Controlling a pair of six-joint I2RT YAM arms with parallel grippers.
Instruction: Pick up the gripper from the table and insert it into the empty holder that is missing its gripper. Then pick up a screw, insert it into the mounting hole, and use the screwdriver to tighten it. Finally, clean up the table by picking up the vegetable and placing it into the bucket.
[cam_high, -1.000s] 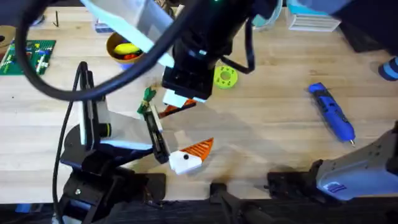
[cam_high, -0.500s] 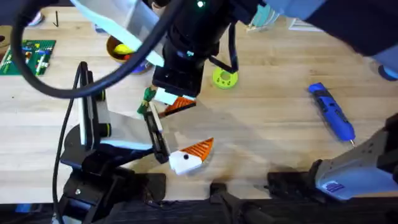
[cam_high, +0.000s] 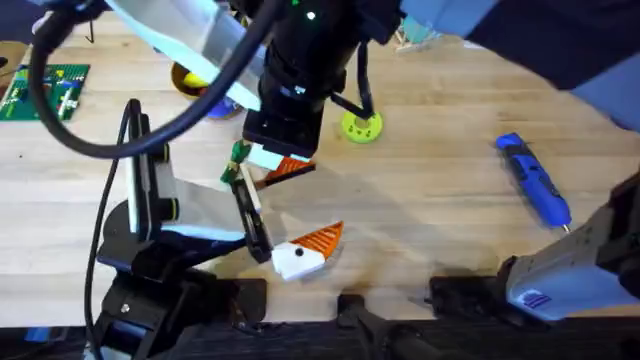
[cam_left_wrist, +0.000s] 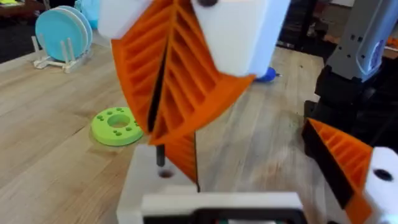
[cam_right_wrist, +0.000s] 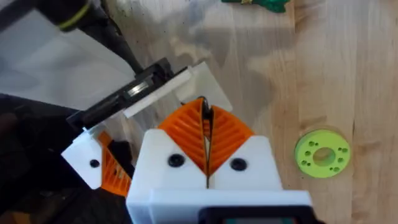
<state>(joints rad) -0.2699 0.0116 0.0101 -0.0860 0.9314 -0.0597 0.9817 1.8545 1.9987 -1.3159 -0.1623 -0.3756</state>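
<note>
Both right gripper (cam_right_wrist: 207, 146) pads pressed together; left gripper (cam_left_wrist: 245, 158) spread wide

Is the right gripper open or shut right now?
Shut. In the right wrist view the right gripper shows its two orange ribbed pads pressed together along one thin seam; whether anything is pinched between them cannot be told.

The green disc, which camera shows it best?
The right wrist view: the disc lies face-up and whole, its holes plain. The left wrist view shows it whole but at a slant. Overhead, it is partly hidden by the arm's cable.
</note>
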